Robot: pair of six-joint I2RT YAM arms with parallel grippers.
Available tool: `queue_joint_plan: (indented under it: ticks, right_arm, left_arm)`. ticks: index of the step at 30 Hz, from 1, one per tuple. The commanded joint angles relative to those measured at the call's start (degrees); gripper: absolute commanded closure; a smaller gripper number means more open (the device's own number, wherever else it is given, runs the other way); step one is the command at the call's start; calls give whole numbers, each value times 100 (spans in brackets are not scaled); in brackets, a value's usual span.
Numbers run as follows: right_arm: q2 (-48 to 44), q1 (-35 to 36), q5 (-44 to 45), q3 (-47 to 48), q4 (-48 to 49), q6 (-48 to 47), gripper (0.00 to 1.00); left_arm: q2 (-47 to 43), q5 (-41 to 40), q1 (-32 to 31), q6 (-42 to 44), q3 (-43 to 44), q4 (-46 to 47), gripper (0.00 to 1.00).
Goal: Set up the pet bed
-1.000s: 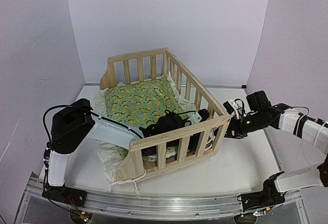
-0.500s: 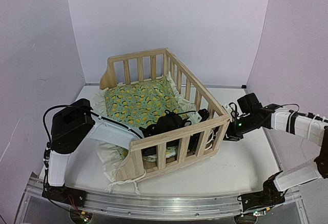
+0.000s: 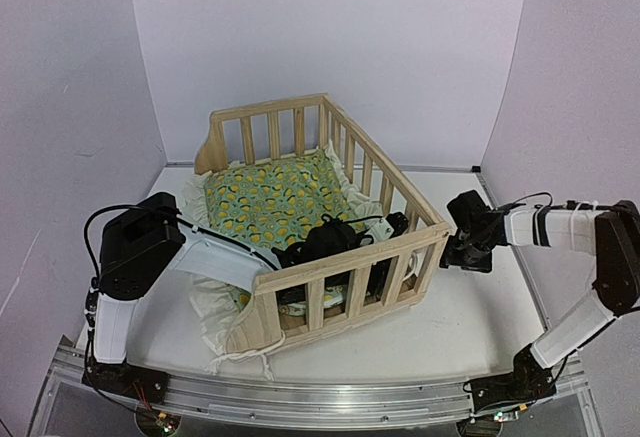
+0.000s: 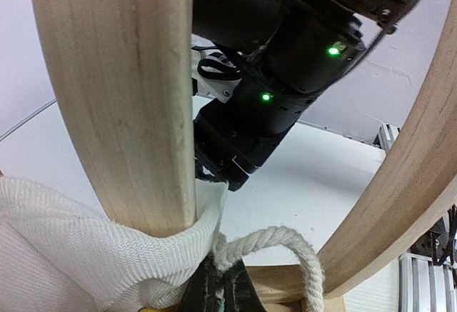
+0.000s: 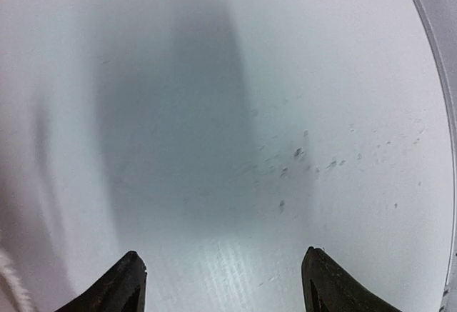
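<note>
We count 1 pet bed (image 3: 340, 264), its pine frame standing mid-table with 1 green-yellow cushion (image 3: 270, 197) lying inside, and 2 arms with 1 claw each. The left gripper (image 4: 218, 292) reaches in over the bed's low left side, its jaws pressed together by the cream ruffle (image 4: 86, 248) and 1 white cord (image 4: 275, 244) at the foot of a slat; we cannot tell whether any cloth is pinched. The right gripper (image 5: 228, 283) hangs just beside the frame's near right corner, jaws wide apart above the bare table (image 3: 470, 307), holding nothing.
</note>
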Motion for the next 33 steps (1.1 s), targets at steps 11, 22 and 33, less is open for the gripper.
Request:
queue_joint_plan:
  ticks: [11, 22, 33]
  right_arm:
    - [-3694, 950, -3686, -563, -607, 1358, 41]
    - [-3809, 2973, -2369, -605, -600, 2619, 61]
    - [-3960, 3027, -3006, -443, -856, 830, 61]
  left_arm:
    - [-249, -556, 185, 1, 57, 582, 100]
    - [-252, -826, 186, 181, 10, 582, 100]
    - [-262, -942, 196, 196, -50, 581, 100]
